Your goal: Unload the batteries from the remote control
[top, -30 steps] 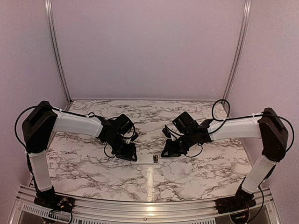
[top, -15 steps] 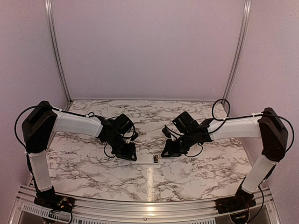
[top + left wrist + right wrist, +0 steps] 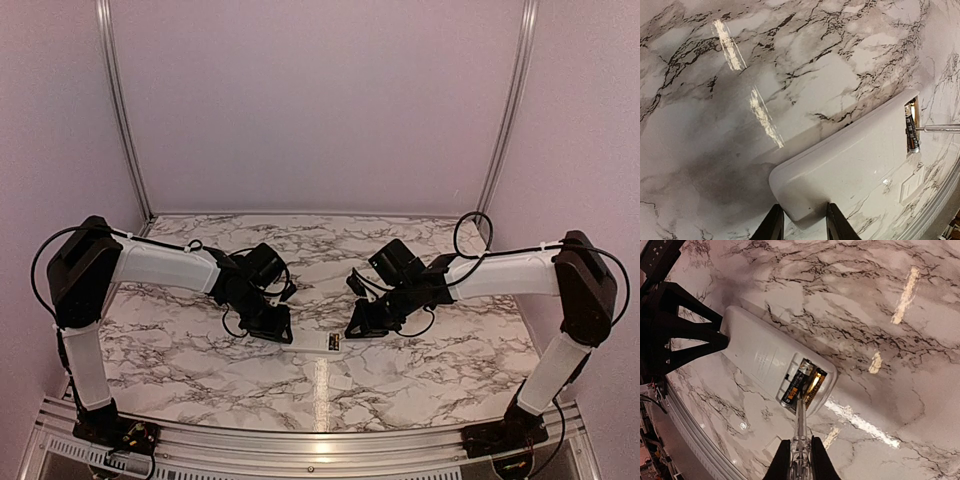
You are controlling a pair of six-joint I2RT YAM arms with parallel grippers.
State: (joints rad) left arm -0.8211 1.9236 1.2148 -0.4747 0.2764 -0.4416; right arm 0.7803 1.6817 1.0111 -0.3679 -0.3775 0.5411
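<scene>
Right now, on the marble table [image 3: 180,350], between the two arms: remote control [image 3: 312,343], flat, battery recess facing up. Lies nearer the metal rail [image 3: 320,430] at the front than the back wall.

Left gripper [image 3: 805,212]: clenched on the rounded end of the remote control, one black finger against each side. Right gripper [image 3: 800,445]: clamped on the clear handle of a slim tool [image 3: 801,415], metal tip down in the open recess, touching the batteries [image 3: 799,380].

Batteries: two seen from the right wrist, side by side in the recess, at the end away from the left gripper. Dark wrappers with orange-gold bands; print on them too small to read. Faint moulded lines on the back of the remote control beside the recess, equally unreadable.

Seen from the left wrist: what looks like a pale rounded cover piece [image 3: 912,184], flat on the marble just beside the recess end, between remote control and rail. Rail close along that near side, so little room there. Wide open marble on the far side, toward the back wall, and out to both flanks behind each arm. Grippers apart, with the length of the remote control between them.
</scene>
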